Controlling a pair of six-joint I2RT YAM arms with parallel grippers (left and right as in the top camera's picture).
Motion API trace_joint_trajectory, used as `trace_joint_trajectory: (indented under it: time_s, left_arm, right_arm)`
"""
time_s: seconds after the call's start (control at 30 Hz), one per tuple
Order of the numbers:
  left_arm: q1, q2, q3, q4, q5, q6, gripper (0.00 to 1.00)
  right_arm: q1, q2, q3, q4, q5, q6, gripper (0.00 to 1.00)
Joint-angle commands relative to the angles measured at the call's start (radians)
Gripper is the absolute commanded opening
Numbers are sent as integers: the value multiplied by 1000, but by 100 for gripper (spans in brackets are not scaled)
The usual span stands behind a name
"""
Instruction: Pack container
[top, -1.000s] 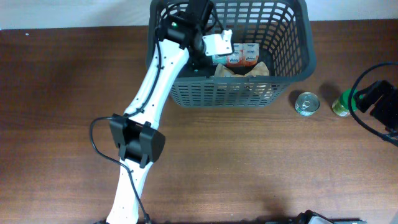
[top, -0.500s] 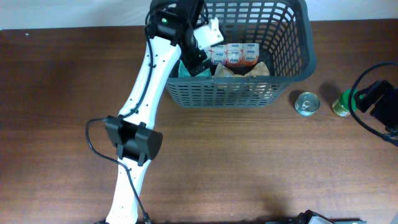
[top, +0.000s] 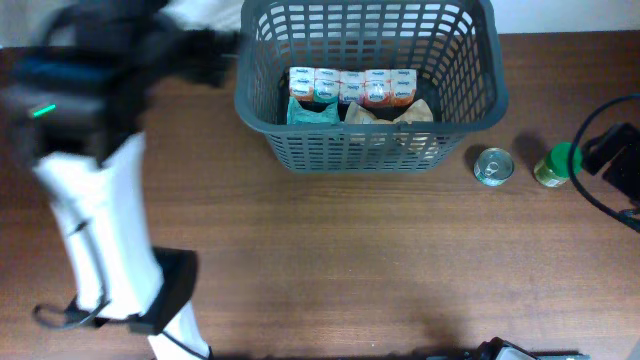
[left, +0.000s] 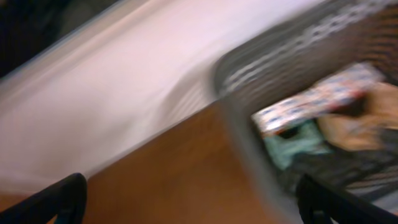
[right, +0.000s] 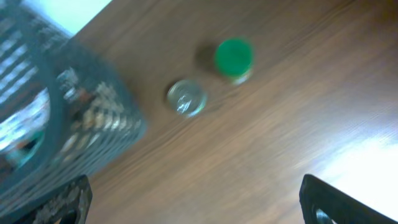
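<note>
The container (top: 494, 82), a dark grey slotted basket, stands at the back middle of the table. Inside it a row of small cartons (top: 350, 86) lies beside a teal packet (top: 312, 112) and brown packets (top: 400, 112). My left gripper (top: 212, 45) is a motion-blurred shape just left of the basket, outside its rim. In the left wrist view the left gripper (left: 193, 205) is open and empty over bare wood, with the container (left: 244, 118) and cartons (left: 311, 99) to its right. My right gripper (right: 200, 205) is open and empty above the table.
A small tin can (top: 493, 166) and a green-lidded jar (top: 555, 164) stand right of the basket; the can (right: 186, 98) and jar (right: 233, 59) also show ahead of the right gripper (top: 605, 152). A black cable loops at the right edge.
The left gripper released the teal packet into the basket, opened, and swung out quickly to the left. The right arm has barely moved.
</note>
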Motion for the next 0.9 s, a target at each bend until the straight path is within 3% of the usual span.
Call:
trace_joint_trajectory:
  time_s: [0.0,0.13,0.3,0.63,0.87]
  left_arm:
    - [188,19,-11,-82,-38,-175,99]
    - [375,31,-70,-101,0,-281,99]
    - [518,49,-198,-100,8,-280,99]
    - [555,49,-373,-76,8,-280,99]
    - [555,49,-381,-72,8,-280,99]
  right_arm:
    - [-5,0,6,6,125,-12,99]
    - [-5,0,6,5,125,-12,99]
    - [-5,0,6,60,120,-8,99]
    - [-5,25,-10,159,51,-8,99]
    - [-13,302,-23,169,169,122,99]
